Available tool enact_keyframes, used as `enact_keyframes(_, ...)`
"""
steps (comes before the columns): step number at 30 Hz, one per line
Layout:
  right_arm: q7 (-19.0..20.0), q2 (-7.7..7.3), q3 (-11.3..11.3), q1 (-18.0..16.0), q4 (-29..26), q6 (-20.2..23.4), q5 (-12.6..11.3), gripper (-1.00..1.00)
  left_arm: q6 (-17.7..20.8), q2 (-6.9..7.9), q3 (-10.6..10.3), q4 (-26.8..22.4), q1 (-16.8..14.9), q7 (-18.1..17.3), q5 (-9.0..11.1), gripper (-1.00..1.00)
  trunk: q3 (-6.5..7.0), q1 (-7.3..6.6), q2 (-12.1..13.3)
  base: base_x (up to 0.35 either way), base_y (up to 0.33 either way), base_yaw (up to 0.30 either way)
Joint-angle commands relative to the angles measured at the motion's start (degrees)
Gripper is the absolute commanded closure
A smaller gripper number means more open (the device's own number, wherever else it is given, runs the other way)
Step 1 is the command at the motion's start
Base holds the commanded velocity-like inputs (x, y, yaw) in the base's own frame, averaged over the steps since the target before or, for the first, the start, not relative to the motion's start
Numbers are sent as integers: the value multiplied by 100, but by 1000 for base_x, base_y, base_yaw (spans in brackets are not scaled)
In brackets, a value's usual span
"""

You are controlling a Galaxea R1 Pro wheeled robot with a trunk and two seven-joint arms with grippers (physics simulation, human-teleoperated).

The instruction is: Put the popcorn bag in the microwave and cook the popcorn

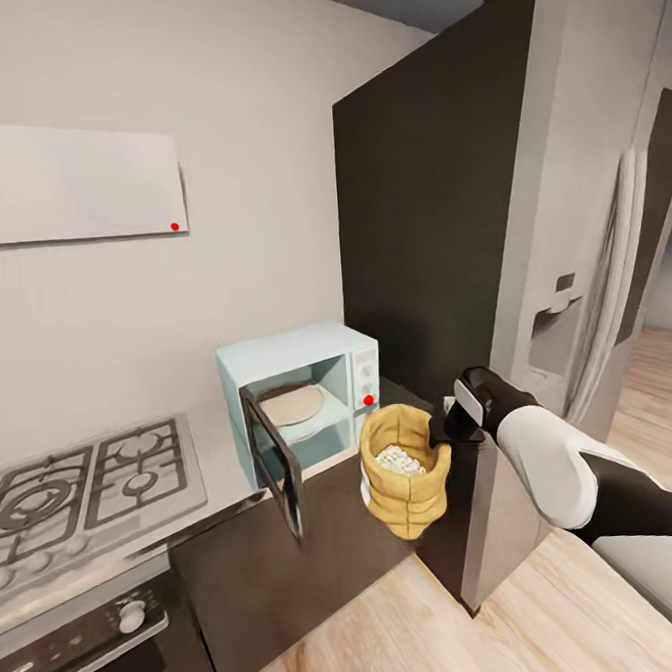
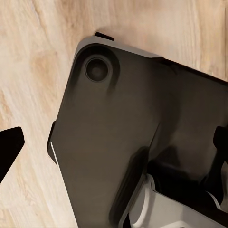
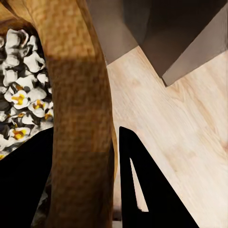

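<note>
The pale-blue microwave [image 1: 332, 351] stands on the grey countertop [image 1: 215, 440] with its dark door [image 1: 275, 461] swung open toward me and a round plate inside. In front of the counter's edge the tan popcorn bag [image 1: 407, 496] hangs in the air, upright, with white puffed popcorn [image 1: 398, 460] inside. My right gripper [image 1: 451, 430] is shut on the bag's rolled rim. In the right wrist view the rim [image 3: 78, 95] runs between the two black fingers [image 3: 137, 180], with puffs [image 3: 19, 90] beside it. My left gripper [image 2: 114, 142] hangs over the robot's dark base, jaws wide apart.
A gas hob [image 1: 76, 484] and steel oven [image 1: 87, 644] lie left of the microwave, under a white hood [image 1: 64, 180]. A tall dark panel [image 1: 418, 220] and steel fridge [image 1: 568, 209] rise to the right. Light wood floor [image 1: 427, 630] lies below.
</note>
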Motion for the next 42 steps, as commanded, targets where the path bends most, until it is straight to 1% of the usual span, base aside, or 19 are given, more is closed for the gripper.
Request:
enact_keyframes(1,35,10,-39,-2,-88,25,53,100,-13,-2,4,-4,-2,14,23,-100,-11,6,-9,321,0,0)
enact_keyframes(5,35,23,-41,-3,-167,31,52,100,-13,-2,5,-4,-2,14,23,-100,-11,6,-9,321,0,0)
enact_keyframes(21,28,41,-32,-3,-171,97,35,100,-13,-2,2,-4,-2,14,22,-100,-11,6,-9,321,0,0)
enact_keyframes(26,25,81,-40,0,-171,98,24,100,-13,-2,4,-4,-2,14,23,-100,-11,6,-9,321,0,18)
enact_keyframes(29,26,86,-41,0,-171,97,18,100,-13,-2,5,-4,-2,14,16,-100,-11,6,-9,227,0,216)
enact_keyframes(33,26,87,-41,0,-171,97,17,100,-13,-2,6,-4,-2,14,15,-100,-11,6,-9,30,0,268)
enact_keyframes(38,18,210,-41,-1,-171,97,24,100,-13,-2,6,-4,-2,15,16,-100,-11,6,-9,2,0,274)
enact_keyframes(42,15,218,-41,0,-171,97,35,100,-13,-2,5,-4,-2,14,15,-100,-11,6,-9,0,0,274)
